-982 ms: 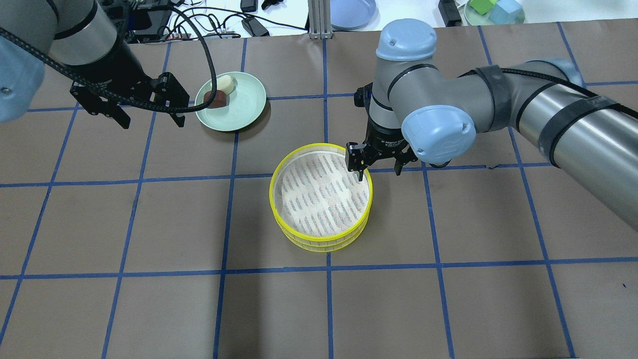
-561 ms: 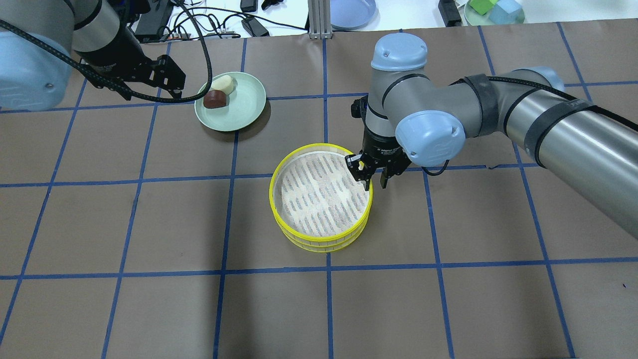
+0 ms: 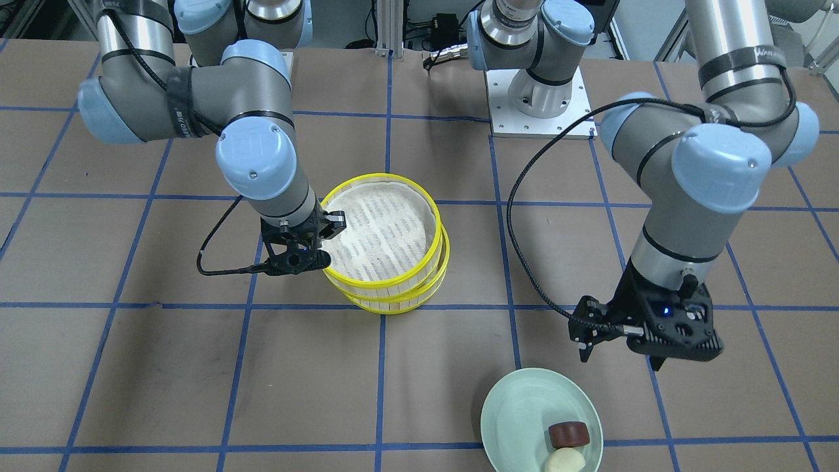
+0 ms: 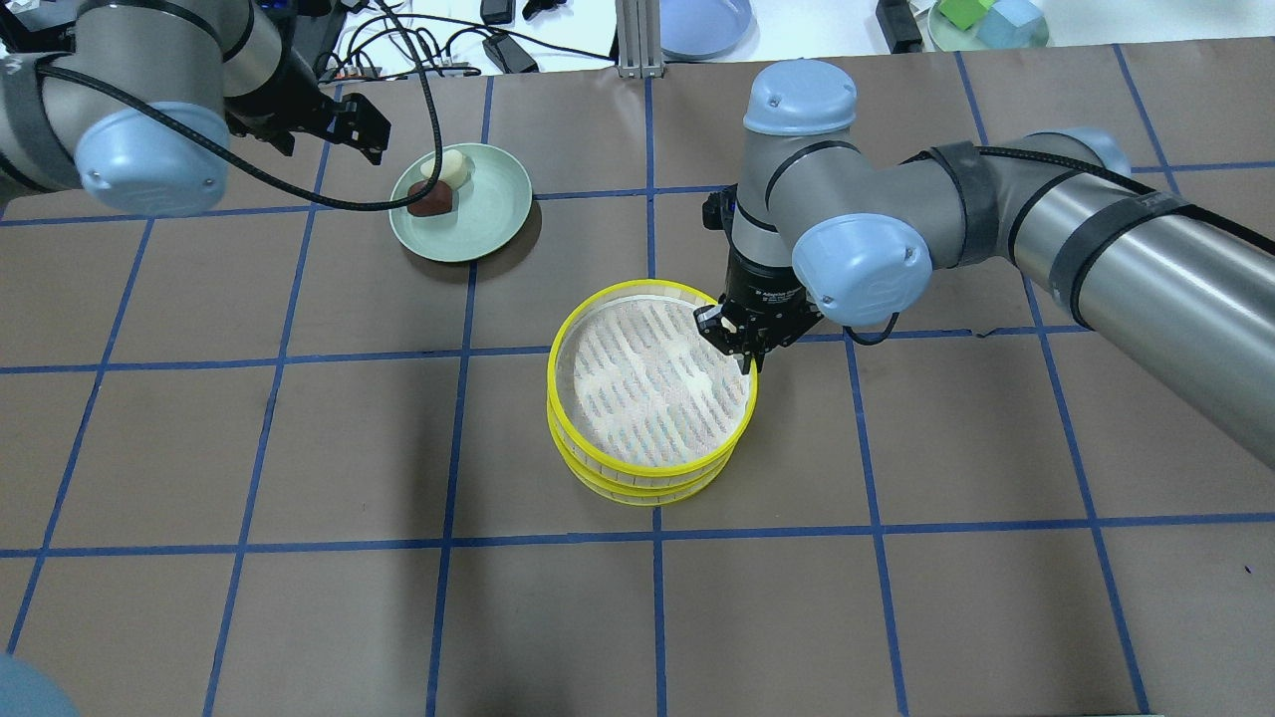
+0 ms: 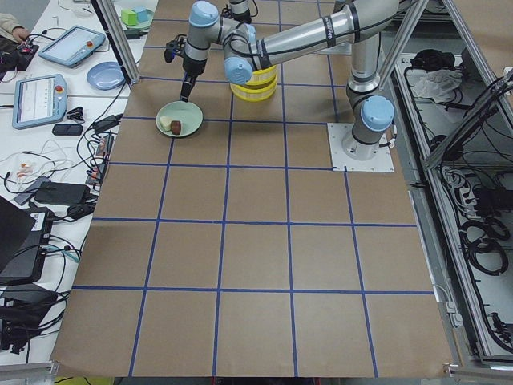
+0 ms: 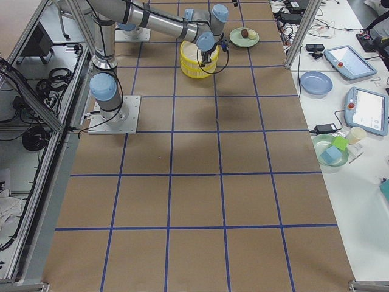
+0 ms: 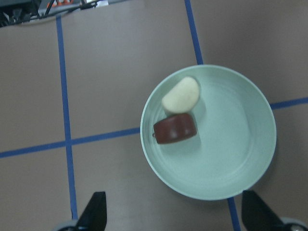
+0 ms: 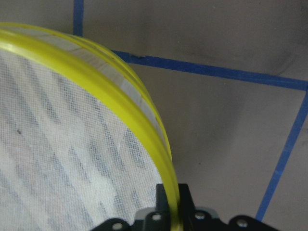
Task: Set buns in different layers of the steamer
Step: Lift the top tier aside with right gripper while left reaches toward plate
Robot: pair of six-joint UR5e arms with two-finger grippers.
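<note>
Two yellow-rimmed steamer trays stand stacked at the table's middle. My right gripper [image 4: 742,349] is shut on the right rim of the top tray [image 4: 551,383] and the tray rests slightly offset on the lower tray [image 4: 637,493]. The right wrist view shows the rim [image 8: 144,130] pinched between the jaws. The cream bun [image 4: 445,165] and the brown bun [image 4: 429,198] lie touching on a pale green plate [image 4: 493,214]. My left gripper [image 4: 329,149] is open and empty, above the table just left of the plate. Its wrist view shows both buns, cream [image 7: 181,95] and brown [image 7: 175,128].
Both tray floors show white liner and nothing on it. Past the table's far edge lie cables, a blue plate [image 4: 702,25] and a plate with coloured blocks [image 4: 986,25]. Blue tape lines grid the brown table.
My right gripper came down and shut on the top tray's rim, and that tray now sits shifted slightly right. My left gripper moved toward the far edge and closer to the plate.
</note>
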